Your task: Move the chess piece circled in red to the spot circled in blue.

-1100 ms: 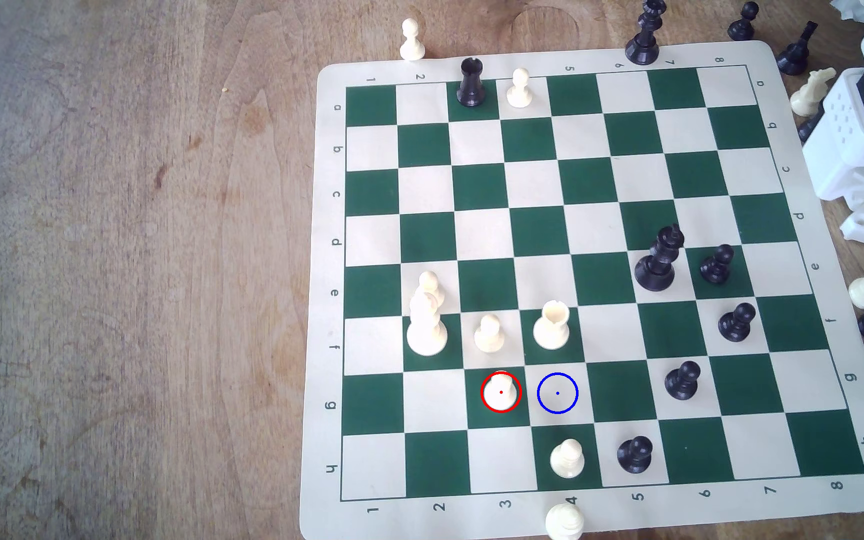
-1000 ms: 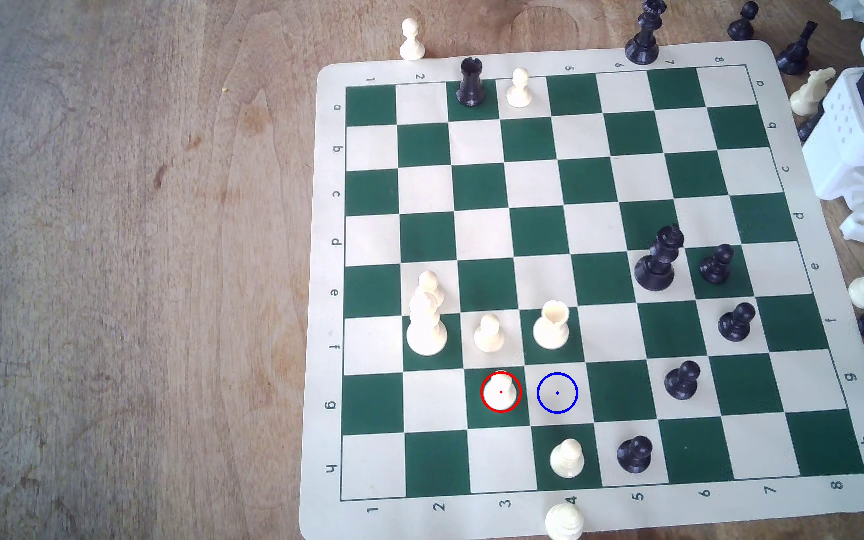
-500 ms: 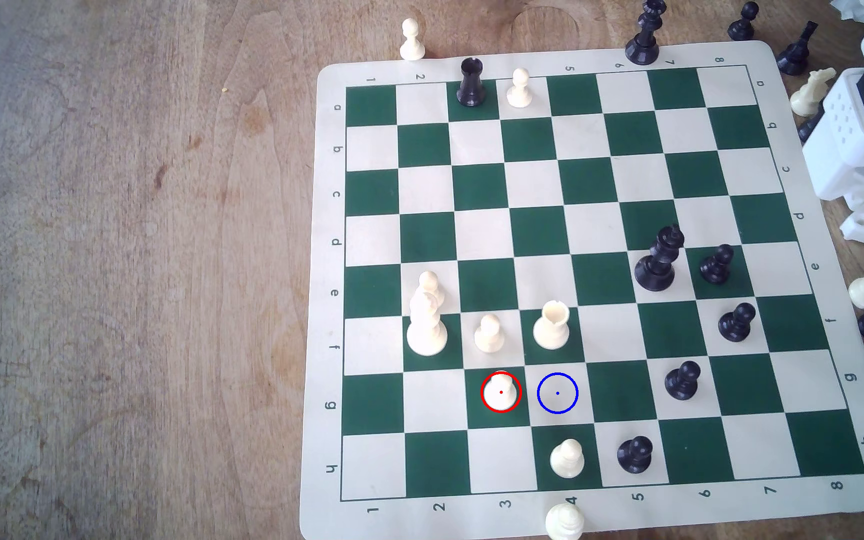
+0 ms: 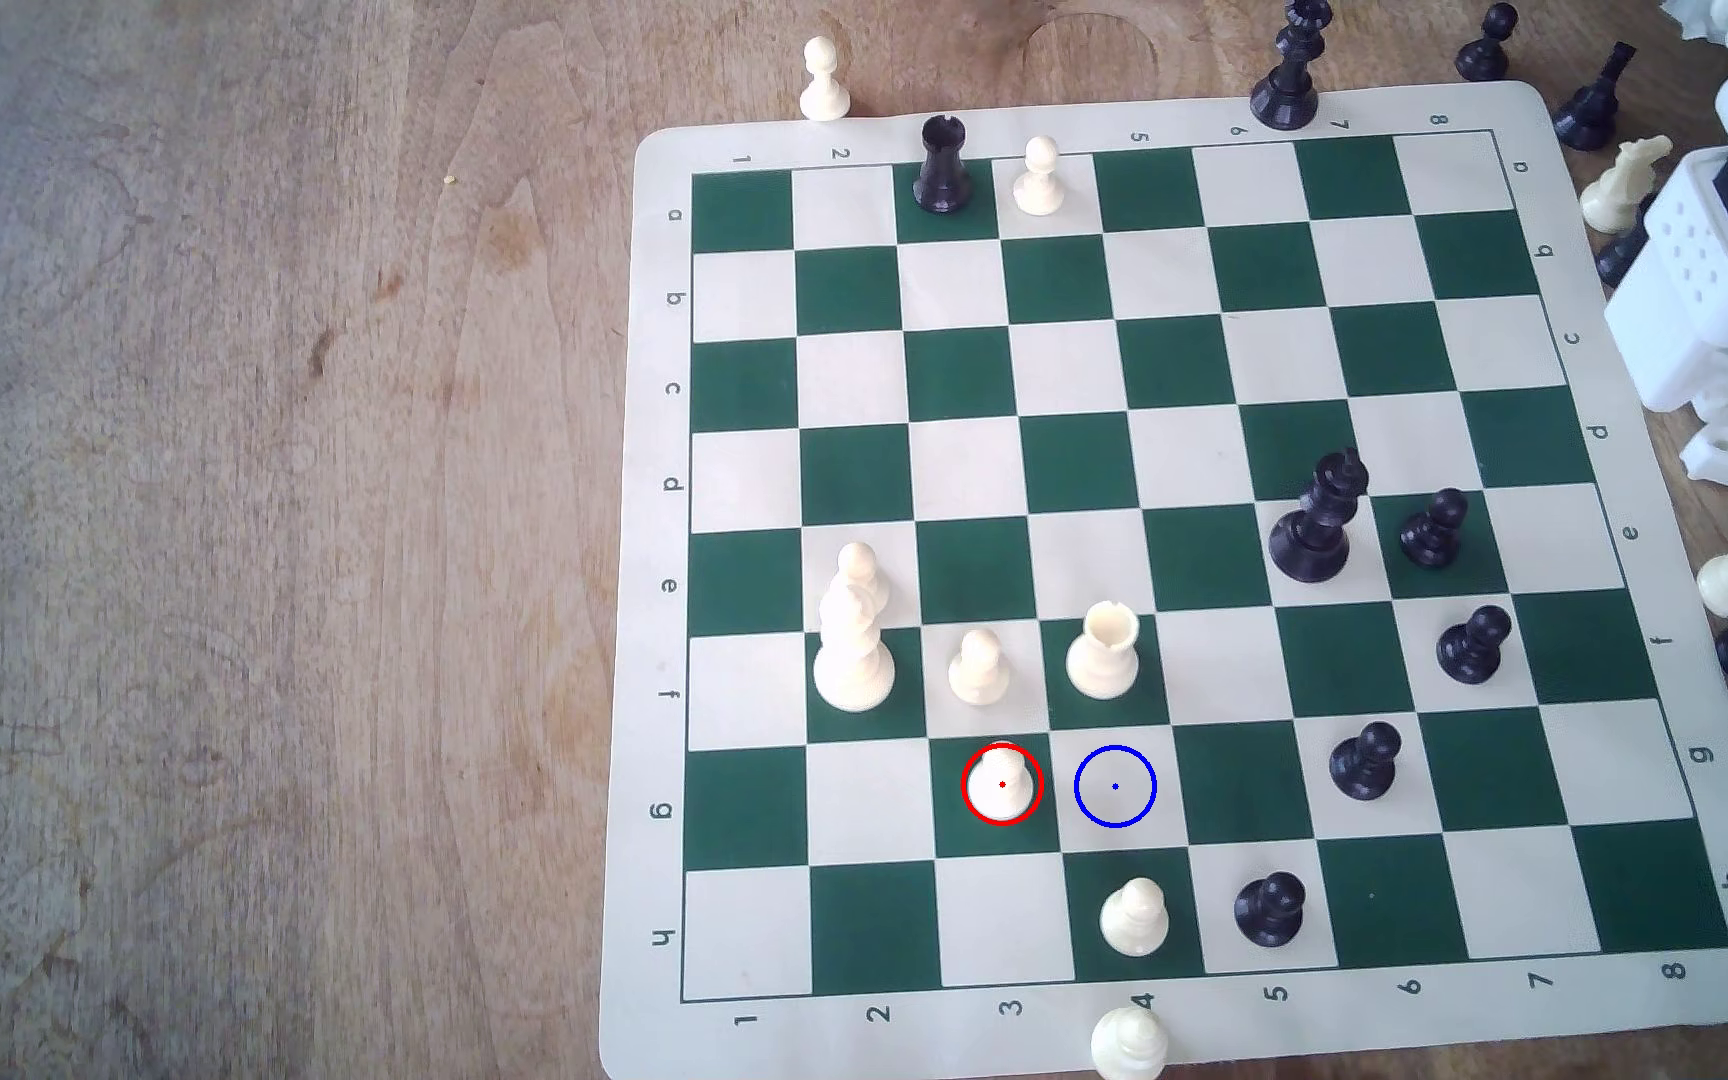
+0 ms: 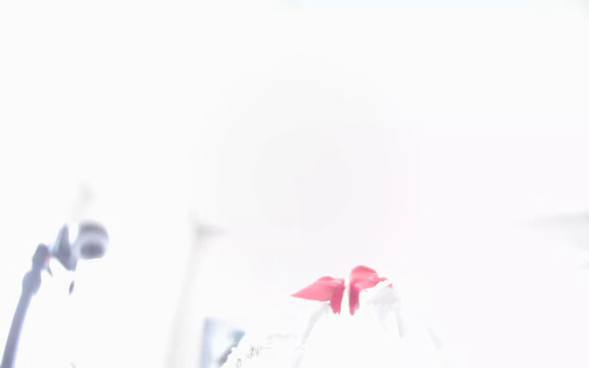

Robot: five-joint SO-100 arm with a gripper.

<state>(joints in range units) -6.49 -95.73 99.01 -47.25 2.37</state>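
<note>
Nearest the camera in the exterior view, a cream pawn (image 4: 1133,918) stands on the board's (image 4: 652,623) last row, directly beside the blue-ringed square (image 4: 1115,786), and a black pawn (image 4: 1269,910) stands one square further toward that view's right. The ringed square itself is bare. Just beside it, toward the exterior view's left, the white pawn (image 4: 1002,784) circled in red stands upright on a dark green square. Beyond the ringed square a cream rook (image 4: 1104,652) occupies the next row, with another cream pawn (image 4: 978,670) next to it. I judge the circled pawn light, stiff and smooth, likely to tip or slip from a loose pinch, so the narrow neck under its ball head looks the best hold. Far off, past the board's corner at that view's right, the arm's white body (image 4: 1712,270) sits well apart from the pawn. The wrist view is washed out, but the gripper's jaws are shut, with nothing between them
</note>
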